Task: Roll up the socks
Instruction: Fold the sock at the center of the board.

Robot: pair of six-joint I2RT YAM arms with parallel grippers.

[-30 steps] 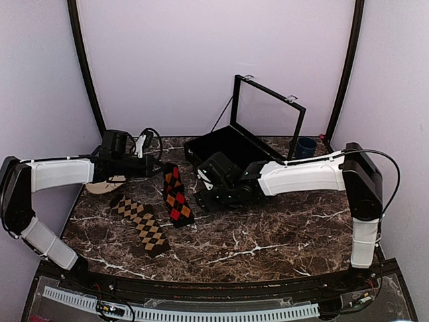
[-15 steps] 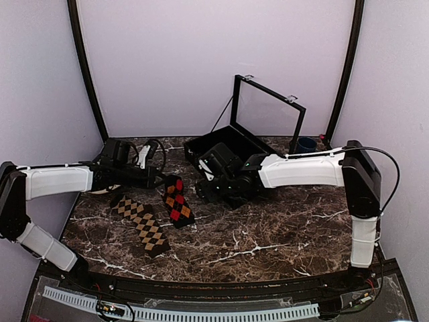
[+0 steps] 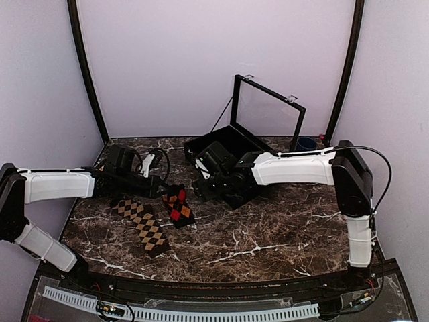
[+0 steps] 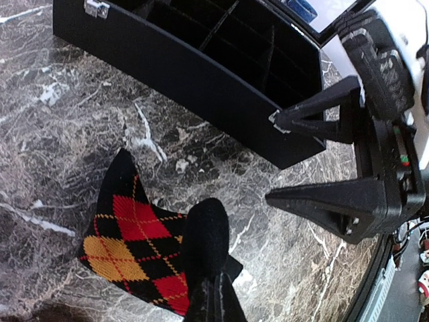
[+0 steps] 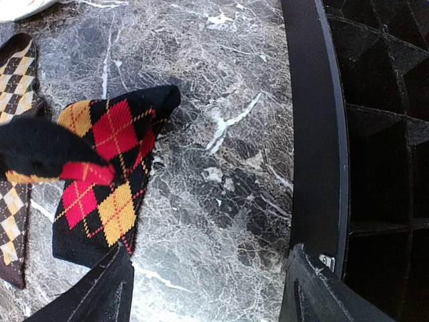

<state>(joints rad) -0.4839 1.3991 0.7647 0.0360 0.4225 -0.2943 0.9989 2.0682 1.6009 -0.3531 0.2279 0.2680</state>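
Observation:
The red-and-orange sock (image 3: 179, 209) lies on the marble table (image 3: 281, 235), its far black end (image 4: 205, 236) lifted and doubled back over the rest. My left gripper (image 3: 163, 189) (image 4: 213, 287) is shut on that black end. In the right wrist view the raised end (image 5: 40, 149) hangs over the sock's flat part (image 5: 107, 184). The tan-diamond sock (image 3: 143, 225) (image 5: 15, 134) lies flat to its left. Just right of the red sock, my right gripper (image 3: 200, 187) (image 5: 204, 285) stands open above bare marble, its fingers (image 4: 335, 201) empty.
A black compartmented box (image 3: 231, 151) (image 5: 315, 134) (image 4: 201, 64) with its lid raised stands right behind the right gripper, whose right finger is almost at its front wall. A blue cup (image 3: 306, 145) sits at the back right.
My left gripper has moved right and nearer, pulling the red sock's far end over the rest, so the sock looks shorter. The right gripper shifted slightly left and back, still open.

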